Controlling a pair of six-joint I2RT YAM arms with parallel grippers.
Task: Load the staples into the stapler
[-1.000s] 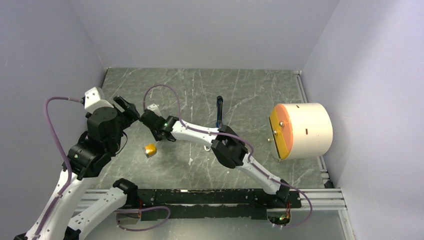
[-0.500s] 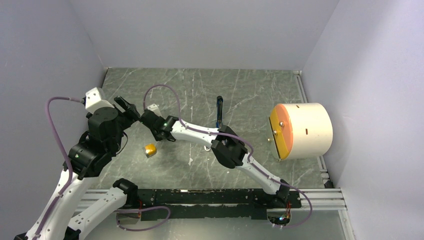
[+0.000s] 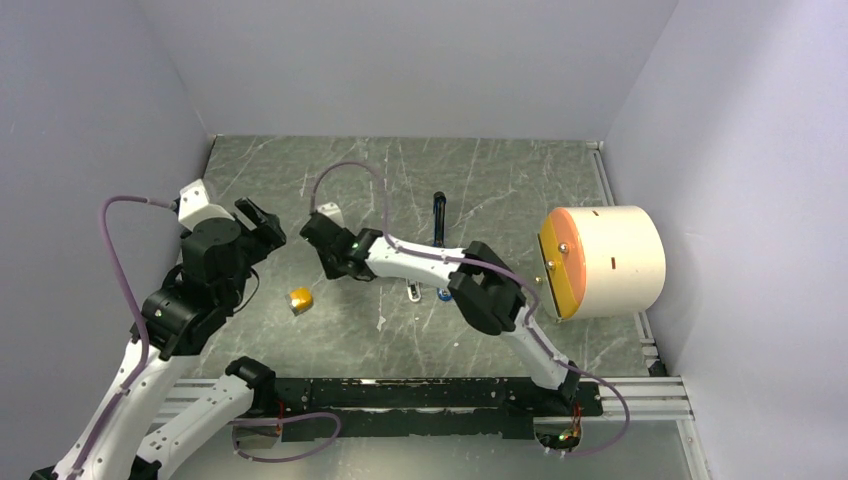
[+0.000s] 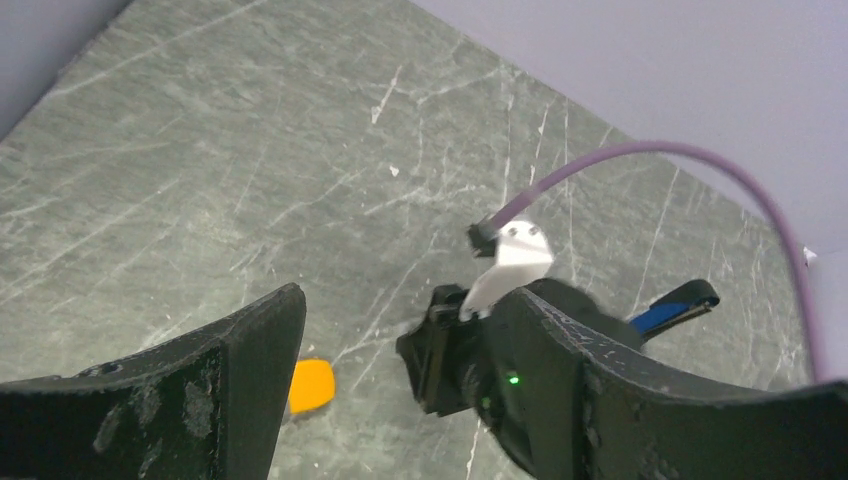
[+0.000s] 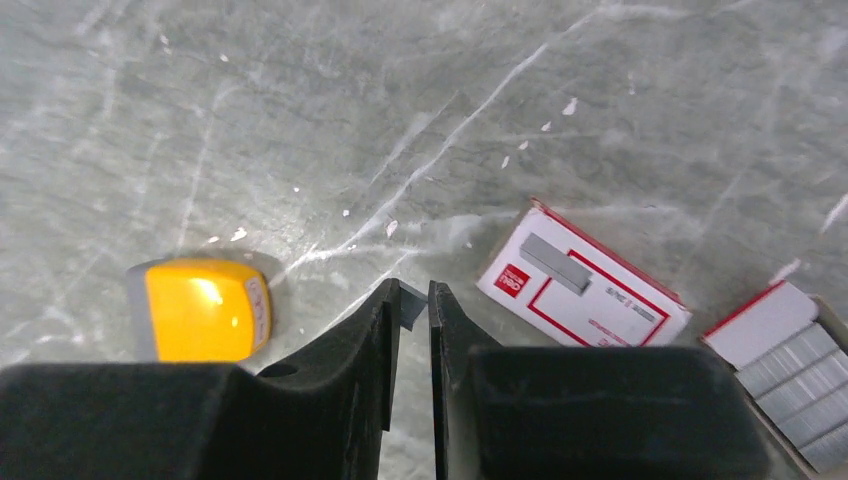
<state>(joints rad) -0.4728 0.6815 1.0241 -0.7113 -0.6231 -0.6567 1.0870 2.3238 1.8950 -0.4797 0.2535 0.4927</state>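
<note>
My right gripper (image 5: 413, 295) is shut on a short silvery strip of staples (image 5: 411, 306), which is pinched between its fingertips above the stone tabletop. In the top view this gripper (image 3: 318, 232) hangs left of centre. The blue stapler (image 3: 439, 225) lies behind the right arm, and its tip (image 4: 665, 312) shows in the left wrist view. My left gripper (image 3: 262, 225) stands open and empty, facing the right gripper, with its fingers (image 4: 250, 380) wide apart.
Below the right gripper lie a red-and-white staple box (image 5: 590, 285) and its grey tray of staples (image 5: 800, 365). A small orange-yellow block (image 3: 300, 299) sits on the table. A white cylinder with an orange face (image 3: 600, 260) stands at the right.
The right arm has moved right, away from the left gripper, and its jaws have closed further. The left arm has shifted slightly right, jaws unchanged.
</note>
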